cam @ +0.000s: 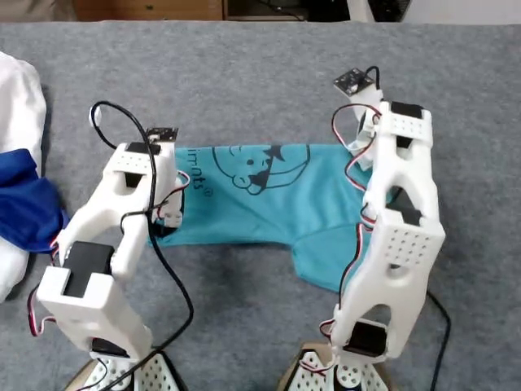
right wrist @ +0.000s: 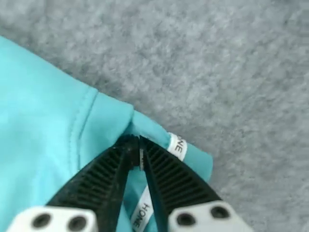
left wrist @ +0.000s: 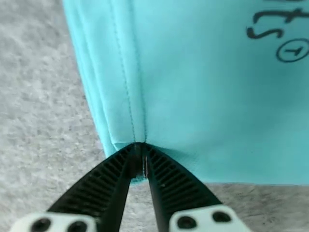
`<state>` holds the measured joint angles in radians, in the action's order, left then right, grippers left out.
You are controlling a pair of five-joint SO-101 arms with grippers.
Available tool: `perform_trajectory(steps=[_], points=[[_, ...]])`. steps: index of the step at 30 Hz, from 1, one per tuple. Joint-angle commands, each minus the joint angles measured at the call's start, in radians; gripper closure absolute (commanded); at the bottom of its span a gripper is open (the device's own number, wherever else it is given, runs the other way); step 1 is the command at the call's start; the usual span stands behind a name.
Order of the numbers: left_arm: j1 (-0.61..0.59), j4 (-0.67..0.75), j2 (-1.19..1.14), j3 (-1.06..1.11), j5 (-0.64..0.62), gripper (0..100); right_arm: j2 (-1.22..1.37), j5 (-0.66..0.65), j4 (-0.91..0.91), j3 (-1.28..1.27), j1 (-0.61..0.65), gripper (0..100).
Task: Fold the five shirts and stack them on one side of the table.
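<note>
A teal shirt (cam: 260,195) with a dark cartoon print lies partly folded on the grey table, between the two arms. My left gripper (left wrist: 138,151) is shut on the shirt's hemmed edge (left wrist: 130,96), pinching several layers of teal cloth at the shirt's left side (cam: 167,213). My right gripper (right wrist: 136,145) is shut on a folded corner of the teal shirt (right wrist: 58,111) by its white neck labels (right wrist: 176,144), at the shirt's right side (cam: 364,155). A sleeve flap (cam: 326,252) hangs toward the front.
A white garment (cam: 18,106) and a dark blue garment (cam: 24,208) lie heaped at the table's left edge. Grey felt (cam: 244,73) covers the table behind the shirt. Black cables (cam: 163,269) trail from the left arm over the front area.
</note>
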<state>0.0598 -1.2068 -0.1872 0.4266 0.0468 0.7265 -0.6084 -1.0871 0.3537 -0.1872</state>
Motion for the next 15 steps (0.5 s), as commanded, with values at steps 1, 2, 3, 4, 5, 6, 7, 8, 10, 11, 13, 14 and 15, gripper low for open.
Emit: perform_trajectory(steps=[1, 2, 3, 4, 5, 6, 7, 8, 10, 11, 13, 14, 15], points=[[-0.011, 0.005, -0.001, 0.034, 0.009, 98, 0.010, 0.008, -0.005, 0.087, -0.025, 97.9], [-0.011, 0.005, -0.001, 0.034, 0.009, 98, 0.016, 0.008, -0.005, 0.091, -0.025, 97.9], [-0.011, 0.005, -0.001, 0.034, 0.009, 98, 0.019, 0.008, -0.005, 0.096, -0.025, 97.9], [-0.011, 0.003, -0.001, 0.034, 0.009, 98, 0.019, 0.008, -0.005, 0.096, -0.025, 97.9], [-0.011, 0.000, -0.001, 0.034, 0.009, 98, 0.019, 0.008, -0.005, 0.096, -0.024, 97.9], [-0.011, -0.002, -0.001, 0.038, 0.011, 98, 0.019, 0.006, -0.006, 0.094, -0.022, 97.9], [-0.011, -0.003, -0.001, 0.041, 0.011, 98, 0.019, 0.006, -0.006, 0.094, -0.022, 97.9], [-0.012, -0.005, -0.002, 0.043, 0.011, 98, 0.019, 0.006, -0.006, 0.093, -0.021, 97.9], [-0.012, -0.005, 0.002, 0.058, 0.011, 98, 0.018, 0.005, -0.006, 0.091, -0.019, 97.9], [-0.012, -0.005, 0.004, 0.066, 0.011, 98, 0.018, 0.005, -0.006, 0.091, -0.019, 97.9], [-0.012, -0.005, 0.004, 0.071, 0.011, 98, 0.016, 0.003, -0.017, 0.091, -0.019, 97.9], [-0.012, -0.005, 0.004, 0.077, 0.011, 98, 0.016, 0.002, -0.031, 0.094, -0.019, 97.9], [-0.012, -0.005, 0.004, 0.078, 0.011, 98, 0.015, 0.002, -0.043, 0.096, -0.018, 97.9]])
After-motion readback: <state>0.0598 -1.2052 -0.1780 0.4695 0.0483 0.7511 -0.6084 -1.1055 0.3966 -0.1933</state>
